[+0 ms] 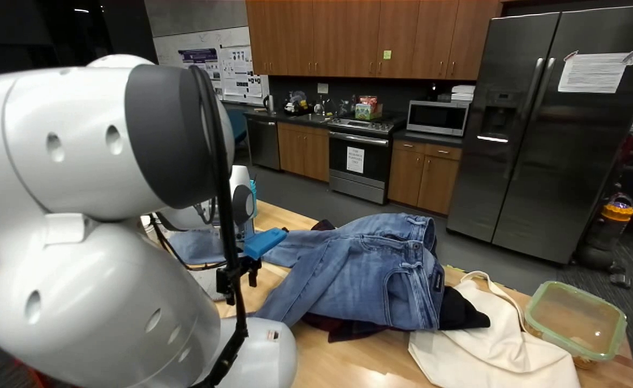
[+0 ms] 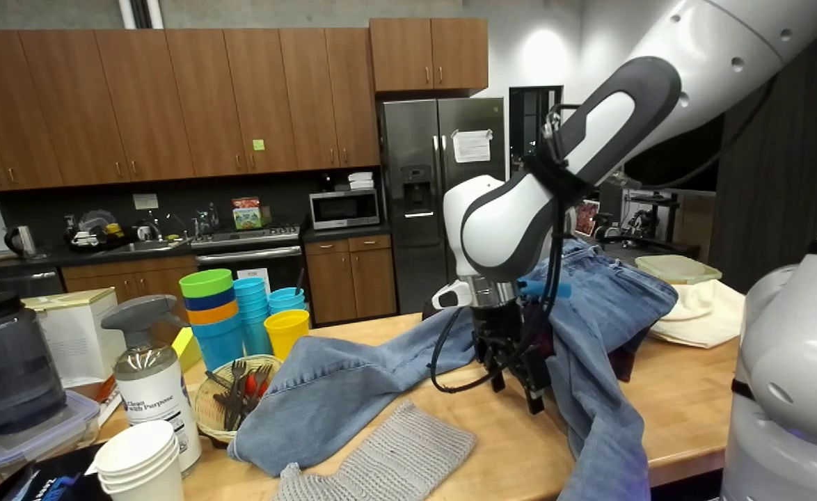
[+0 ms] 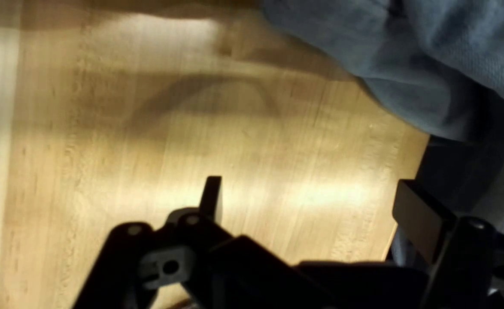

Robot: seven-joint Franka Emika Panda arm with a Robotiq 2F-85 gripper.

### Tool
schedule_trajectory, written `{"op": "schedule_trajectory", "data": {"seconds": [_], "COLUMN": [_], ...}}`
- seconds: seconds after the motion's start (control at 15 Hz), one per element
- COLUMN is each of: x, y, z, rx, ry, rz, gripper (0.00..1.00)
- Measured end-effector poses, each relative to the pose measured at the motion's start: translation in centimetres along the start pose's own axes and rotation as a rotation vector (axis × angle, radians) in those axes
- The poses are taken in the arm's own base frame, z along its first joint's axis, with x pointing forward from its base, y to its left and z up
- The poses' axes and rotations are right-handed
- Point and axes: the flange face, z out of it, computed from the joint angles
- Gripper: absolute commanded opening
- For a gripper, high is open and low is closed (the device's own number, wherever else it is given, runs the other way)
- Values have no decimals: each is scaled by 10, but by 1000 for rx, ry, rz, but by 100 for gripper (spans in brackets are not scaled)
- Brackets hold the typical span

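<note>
Above the tabletop (image 3: 256, 146), between the two legs of the blue jeans (image 1: 349, 275): gripper (image 3: 310, 193), black, fingers (image 3: 419, 219) spread well apart and pointing down, table wood showing through the gap.

Blue jeans, one pair, lying around the gripper: in an exterior view, one leg runs off to the left of the fingers, the other lies just to their right; contact with that leg cannot be told. Waist end farther from the gripper, to the right in both exterior views, over a dark cloth (image 1: 351, 330).

Table edge (image 3: 418, 154): in the wrist view, close beside the finger at right. Room about the gripper: in the wrist view, table wood extends leftward and upward from the fingers; in an exterior view, it reaches from them toward a grey knit cloth (image 2: 394, 459), near, at lower left.

Farther left of the gripper: wicker basket (image 2: 208, 417) with forks (image 2: 236, 396), spray bottle (image 2: 154, 400), stacked coloured cups (image 2: 213, 316). Farther right, past the waist end: cream tote bag (image 1: 489, 345), and beside it a lidded container (image 1: 575, 318).
</note>
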Motion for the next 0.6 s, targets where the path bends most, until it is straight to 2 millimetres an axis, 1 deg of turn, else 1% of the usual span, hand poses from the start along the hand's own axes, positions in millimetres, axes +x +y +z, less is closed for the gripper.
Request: {"op": "schedule_trajectory", "data": {"seconds": [0.13,0.27,0.4,0.6], "x": [-7,-15,-19,-18], "y": [1,-4,-14,-35], "z": [8,14,17,16], "rx": [27,70,113,156], "ry": [-57,-160,-274,-434], "rz": [-51,-85,-121,-170], "gripper": [100,100,100,100]}}
